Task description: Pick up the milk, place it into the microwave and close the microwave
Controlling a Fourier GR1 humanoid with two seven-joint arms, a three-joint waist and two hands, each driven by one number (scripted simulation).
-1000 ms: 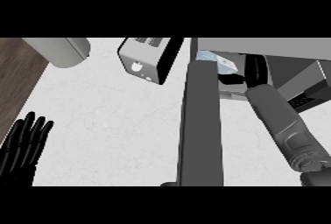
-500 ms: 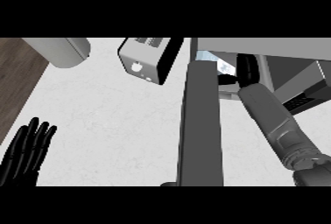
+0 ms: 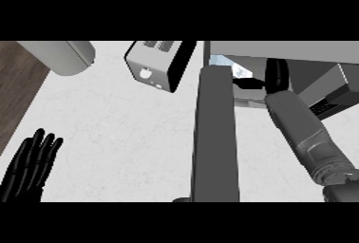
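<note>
- Two hazards stand out. The right hand [image 3: 276,76] is inside the microwave [image 3: 280,52] opening, and the milk carton [image 3: 228,65] shows only as a pale blue-white patch to the left of the hand, deep in the cavity. Whether the fingers are closed on it or clear of it I cannot tell.
- A quick withdrawal could, in my judgement, tip the carton or drag it toward the sill.
- The open microwave door [image 3: 216,137] juts out just left of the right forearm (little room on that side), so a sideways pull-out risks knocking the door.
- Backing straight out looks like the clearest path.
- A toaster [image 3: 157,64] stands beyond the door, farther left.
- The left hand [image 3: 32,163] rests with fingers spread, well away at the lower left edge.
</note>
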